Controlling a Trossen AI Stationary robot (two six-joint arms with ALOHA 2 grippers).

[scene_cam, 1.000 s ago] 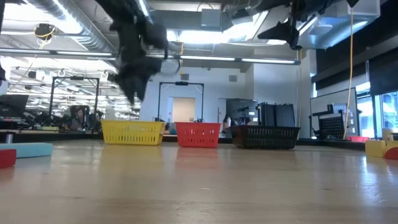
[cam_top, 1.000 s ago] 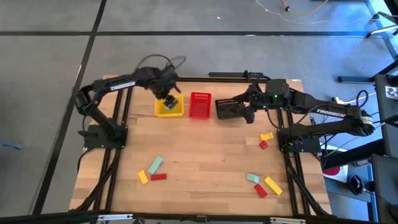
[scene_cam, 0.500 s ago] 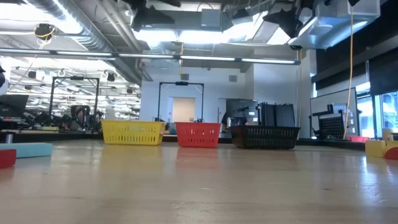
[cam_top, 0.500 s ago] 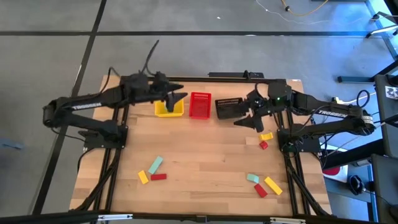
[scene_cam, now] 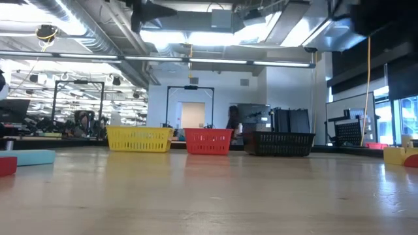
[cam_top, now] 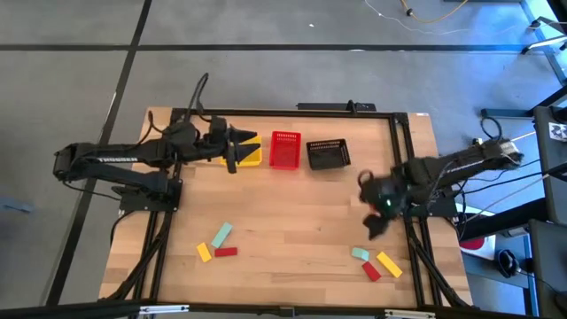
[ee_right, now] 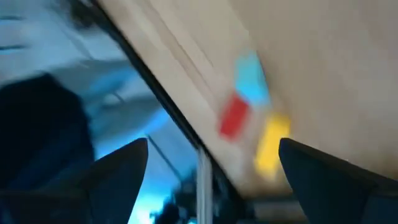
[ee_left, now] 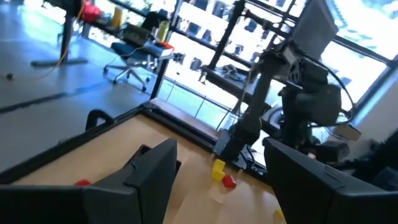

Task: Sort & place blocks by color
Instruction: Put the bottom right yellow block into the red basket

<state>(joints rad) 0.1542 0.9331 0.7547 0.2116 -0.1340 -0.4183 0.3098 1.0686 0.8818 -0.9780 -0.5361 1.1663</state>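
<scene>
Three blocks, teal (cam_top: 221, 234), yellow (cam_top: 205, 252) and red (cam_top: 225, 252), lie flat near the table's near-left corner. Three more, teal (cam_top: 360, 253), yellow (cam_top: 388, 264) and red (cam_top: 371, 271), lie near the near-right corner. My right gripper (cam_top: 376, 217) hovers open just beyond these, which show blurred between its fingers in the right wrist view: teal (ee_right: 252, 81), red (ee_right: 234, 116), yellow (ee_right: 272, 142). My left gripper (cam_top: 237, 149) is open and holds nothing at the yellow basket (cam_top: 252, 153). Its wrist view shows a yellow block (ee_left: 217, 169) and a red block (ee_left: 229, 181) by the right edge.
The yellow basket, a red basket (cam_top: 285, 151) and a black basket (cam_top: 328, 154) stand in a row at the far edge. The right arm (cam_top: 443, 168) reaches in over the table's right edge. Bare wood (cam_top: 292, 221) spans the middle between the block groups.
My right gripper has swung from the black basket toward the near edge along the table's right side, ending above the near-right blocks. My left arm has risen at the yellow basket, and its gripper has tipped from pointing down to level.
</scene>
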